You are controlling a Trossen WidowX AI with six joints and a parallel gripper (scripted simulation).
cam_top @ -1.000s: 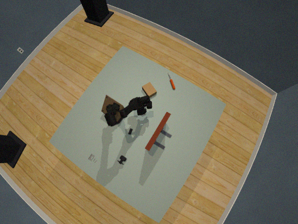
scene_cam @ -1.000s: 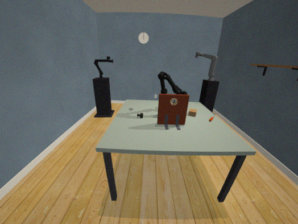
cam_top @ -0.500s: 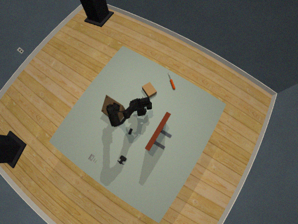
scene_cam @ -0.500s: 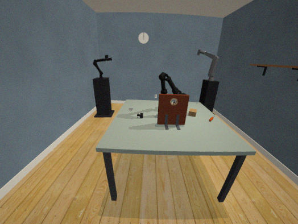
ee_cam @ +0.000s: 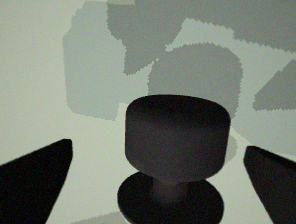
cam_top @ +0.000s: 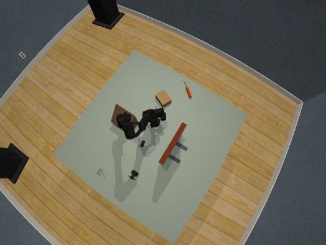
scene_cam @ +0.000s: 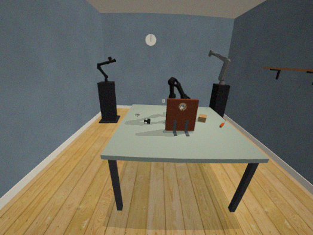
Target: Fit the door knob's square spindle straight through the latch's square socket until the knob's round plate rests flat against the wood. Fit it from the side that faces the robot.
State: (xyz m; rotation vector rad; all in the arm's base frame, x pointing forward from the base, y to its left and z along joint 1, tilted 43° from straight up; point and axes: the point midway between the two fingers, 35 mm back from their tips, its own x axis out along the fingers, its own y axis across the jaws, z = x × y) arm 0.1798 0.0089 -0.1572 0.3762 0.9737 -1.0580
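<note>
Top view: the door knob (cam_top: 142, 143) lies on the desk (cam_top: 202, 186), apart from the red wooden panel (cam_top: 172, 143) at its 3 o'clock. The arm (cam_top: 134, 129) reaches out from its base at about 10 o'clock of the knob. A wood block (cam_top: 163, 97) and an orange screwdriver (cam_top: 188, 90) lie off at 1 o'clock, well clear of the route. Another small dark piece (cam_top: 134, 175) sits at 6 o'clock, and a grey part (cam_top: 101, 172) lies further off at 8 o'clock.

Exterior view: the panel stands upright on two feet with the latch (scene_cam: 182, 106) high on it. The camera faces the far side, so the panel hides the knob and the side to be entered.

Wrist view: the fingers are spread wide and released, one at 9 o'clock of the knob's head and one at 3 o'clock, touching nothing. This looks like an approach to grasp the head. The round plate (ee_cam: 170, 200) shows at 6 o'clock; the spindle is out of sight.
</note>
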